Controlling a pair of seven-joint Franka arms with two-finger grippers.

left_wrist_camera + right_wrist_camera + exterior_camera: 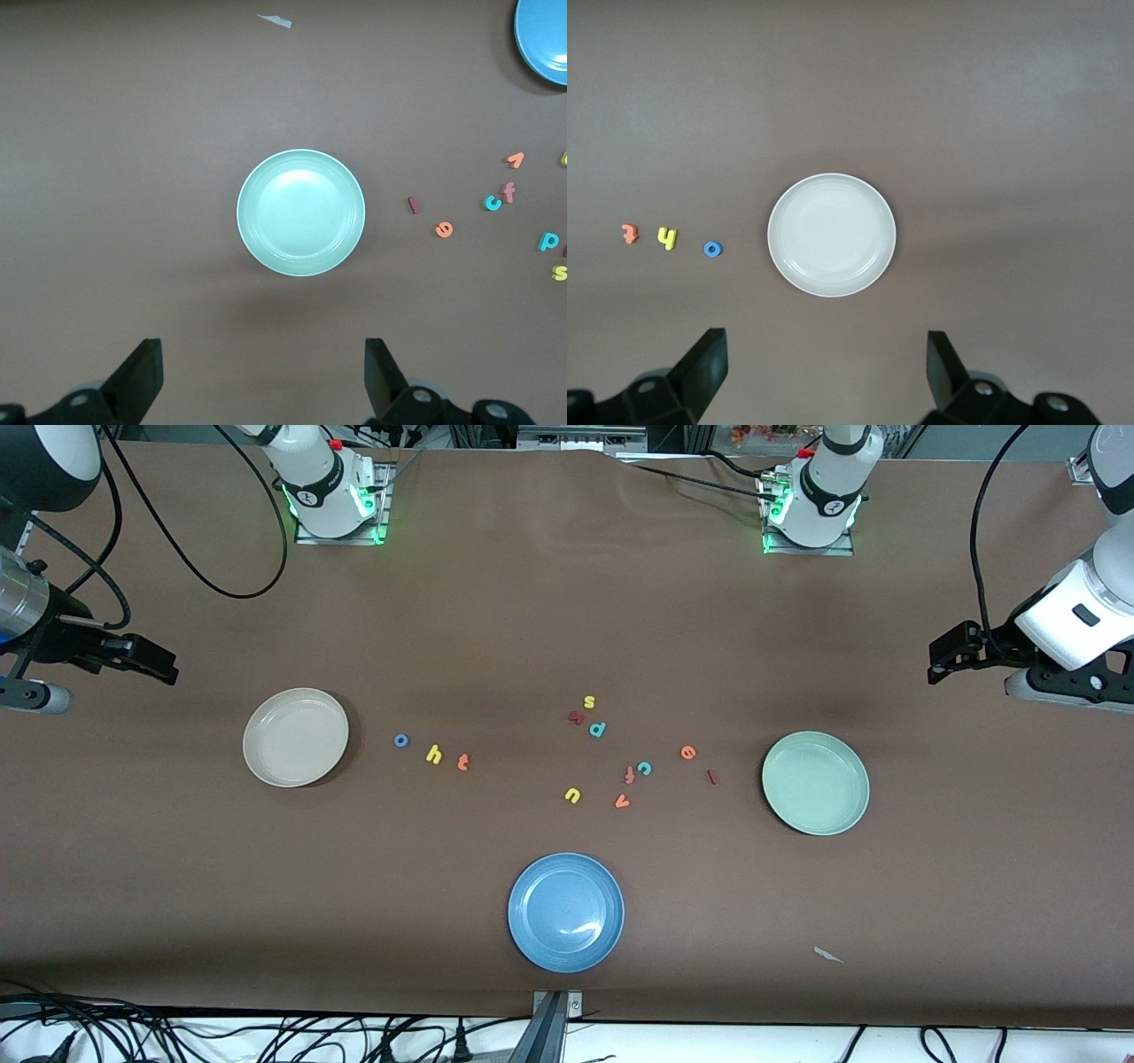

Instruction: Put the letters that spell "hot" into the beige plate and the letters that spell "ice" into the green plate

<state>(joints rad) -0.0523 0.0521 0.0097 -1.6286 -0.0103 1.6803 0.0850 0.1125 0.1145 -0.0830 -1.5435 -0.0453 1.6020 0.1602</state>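
Observation:
The beige plate [295, 737] [831, 235] lies empty toward the right arm's end. Beside it in a row lie the blue o [401, 740] [712, 250], yellow h [433, 755] [668, 238] and orange t [462, 762] [629, 234]. The green plate [815, 782] [301, 212] lies empty toward the left arm's end, with the dark red i [713, 777] [413, 205], orange e [688, 752] [444, 230] and teal c [645, 768] [493, 203] beside it. My right gripper [159, 662] [827, 367] hangs open and empty above the table by the beige plate. My left gripper [941, 657] [263, 372] hangs open and empty by the green plate.
A blue plate [565, 911] lies nearest the front camera, mid-table. Other letters are scattered in the middle: yellow s [589, 701], teal d [598, 729], orange-red f [630, 775], yellow u [572, 794], orange v [622, 802]. A paper scrap [828, 955] lies near the front edge.

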